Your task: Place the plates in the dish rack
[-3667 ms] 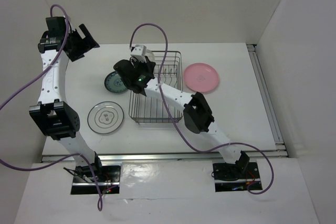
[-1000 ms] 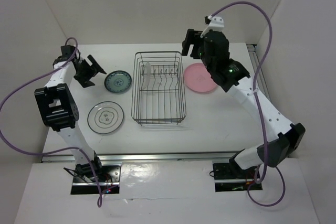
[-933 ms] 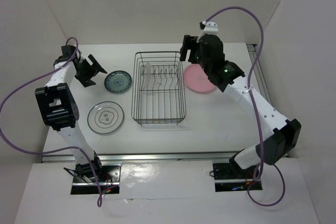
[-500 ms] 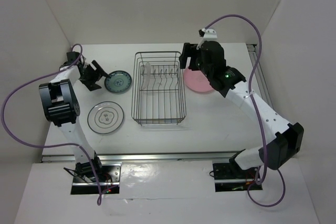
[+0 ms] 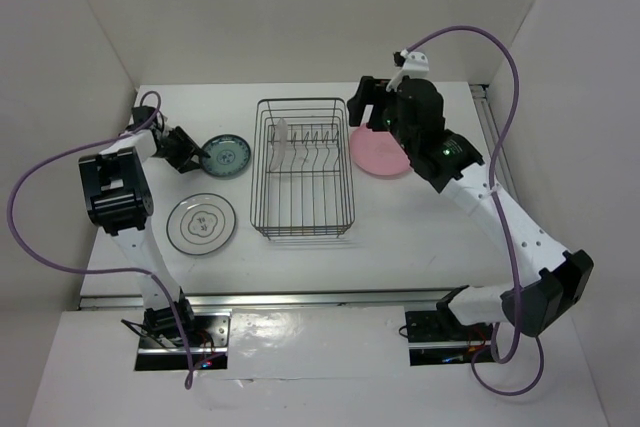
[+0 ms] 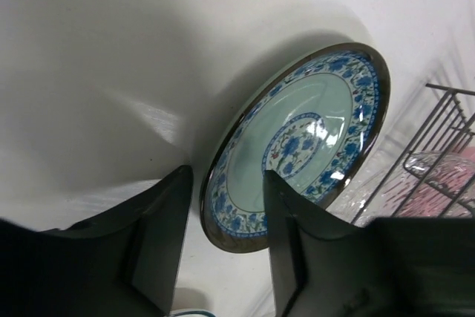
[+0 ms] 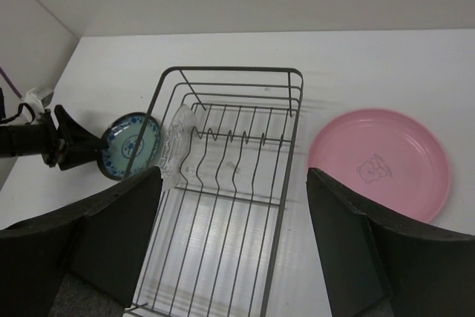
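Centrally, the dish rack (image 5: 302, 167); the pink plate (image 5: 380, 152) lies flat at its right, below the right gripper (image 5: 362, 107) — fingers spread. The ringed white plate (image 5: 201, 224) lies near-left; the teal plate (image 6: 297, 146) has its rim between the parted fingers of the left gripper (image 6: 226, 220) — the wavy glass plate (image 5: 281, 137) stands upright in the rack.

The teal-blue patterned plate (image 6: 300, 150) looks like glazed ceramic, glossy with bright highlights and a dark shiny rim. The pink plate (image 7: 378, 159) is smooth and duller, plastic-looking. The dish rack (image 7: 230, 70) is thin dark wire. The white table (image 6: 96, 57) is smooth with a soft sheen. The left end effector (image 6: 226, 183) has matt black fingers (image 6: 159, 235)
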{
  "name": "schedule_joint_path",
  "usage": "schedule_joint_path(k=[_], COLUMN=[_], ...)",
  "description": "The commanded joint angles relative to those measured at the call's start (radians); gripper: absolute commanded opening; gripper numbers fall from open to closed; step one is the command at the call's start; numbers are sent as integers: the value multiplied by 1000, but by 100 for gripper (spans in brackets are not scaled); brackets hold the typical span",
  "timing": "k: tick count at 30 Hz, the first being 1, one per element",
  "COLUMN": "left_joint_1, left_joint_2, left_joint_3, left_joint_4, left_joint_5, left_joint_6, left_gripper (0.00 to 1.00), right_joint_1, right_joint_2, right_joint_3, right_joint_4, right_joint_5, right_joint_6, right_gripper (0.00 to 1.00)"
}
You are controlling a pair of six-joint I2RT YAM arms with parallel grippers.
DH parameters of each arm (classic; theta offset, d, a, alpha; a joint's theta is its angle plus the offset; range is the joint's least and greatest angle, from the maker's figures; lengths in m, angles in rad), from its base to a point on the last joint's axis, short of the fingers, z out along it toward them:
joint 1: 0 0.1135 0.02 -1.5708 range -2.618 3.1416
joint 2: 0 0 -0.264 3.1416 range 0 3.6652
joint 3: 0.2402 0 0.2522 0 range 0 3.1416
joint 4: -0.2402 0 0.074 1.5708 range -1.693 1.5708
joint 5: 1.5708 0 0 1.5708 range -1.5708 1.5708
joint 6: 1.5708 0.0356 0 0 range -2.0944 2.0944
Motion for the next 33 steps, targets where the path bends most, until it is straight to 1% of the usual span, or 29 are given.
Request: schedule_joint_path(k=[1, 3, 7, 8, 9, 10, 12, 14, 15, 16, 21, 24, 26, 27, 29, 30, 33], left_joint_1=[-2, -11, -20, -20, -20, -20, -20, -20, -20, -20, -20, -20, -20, -20, -9, -9, 0], left_joint_2=[26, 26, 27, 27, 27, 36, 49, 61, 70, 70, 70, 3, -66, -90, -135, -178, -232], left_joint_3=[-5, -15, -41, -41, -41, -41, -50, -41, -41, -29, -19, -42, -51, -86, -119, -130, -157], left_joint_4=[27, 27, 55, 64, 64, 64, 64, 55, 55, 43, 18, 18, 61, 85, 168, 178, 190], left_joint_5=[9, 9, 9, 9, 9, 9, 9, 9, 9, 0, -47, -100, -115, -115, -69, -69, -129], left_joint_6=[4, 4, -5, -5, -5, -5, -5, -5, -5, -5, -14, -23, -23, -23, -23, -32, -45], left_gripper=[54, 50, 50, 47, 47, 42, 24, 11, 8, 0, 0, 0, 0, 0, 0, 0, 0], right_joint_1=[-5, -5, -16, -25, -25, -37, -38, -48, -48, -57, -67, -76, -76, -85, -97, -113, -137], right_joint_2=[-45, -56, -66, -66, -76, -76, -76, -86, -86, -86, -96, -96, -96, -96, -96, -85, -76], right_joint_3=[-7, -17, -17, -17, -27, -27, -27, -27, -27, -36, -46, -56, -69, -69, -95, -108, -135], right_joint_4=[50, 50, 50, 50, 50, 59, 59, 59, 59, 59, 68, 68, 68, 77, 91, 101, 113], right_joint_5=[16, 16, 7, 6, -3, -13, -23, -23, -32, -43, -66, -75, -87, -99, -148, -165, -205], right_joint_6=[9, 9, 9, 9, 9, 9, 9, 9, 9, 20, 20, 29, 29, 29, 29, 29, 43], right_gripper=[86, 86, 86, 86, 86, 86, 86, 86, 86, 86, 86, 86, 86, 86, 86, 86, 86])
